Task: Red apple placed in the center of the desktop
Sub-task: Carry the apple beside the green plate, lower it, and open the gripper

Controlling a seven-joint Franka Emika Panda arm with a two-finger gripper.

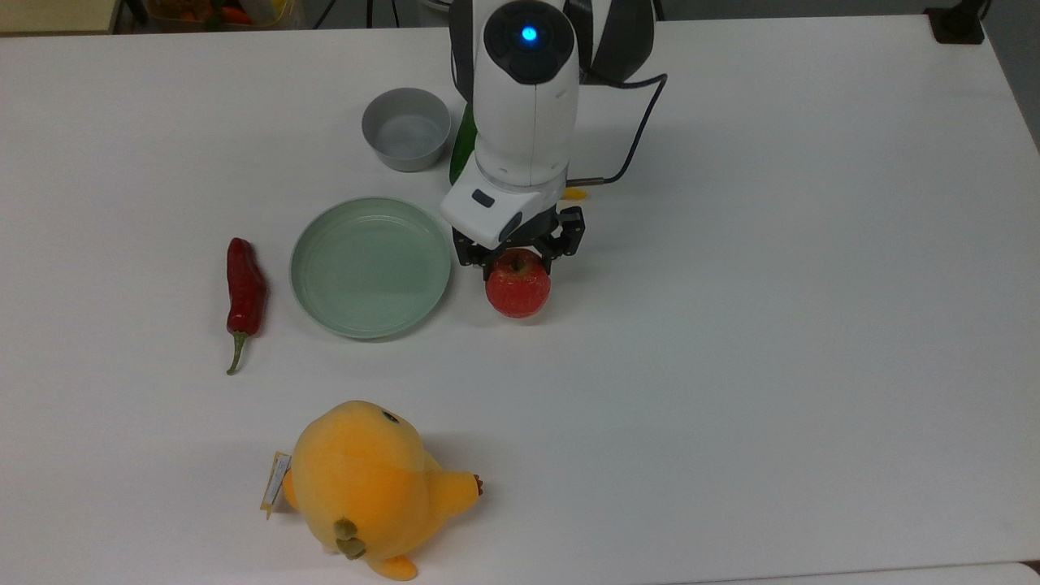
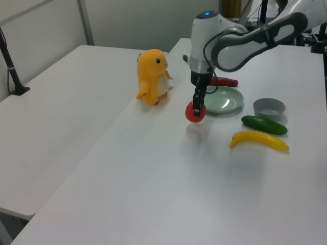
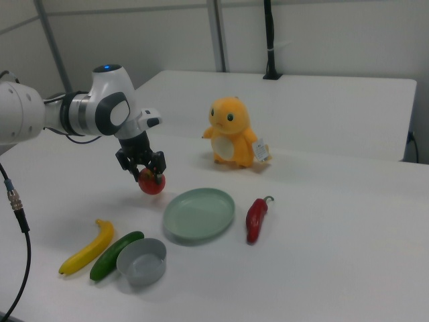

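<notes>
My hand grips the red apple, low over the surface; green plate just beside it.

White desktop with plate, bowl, chili, plush toy.
</notes>
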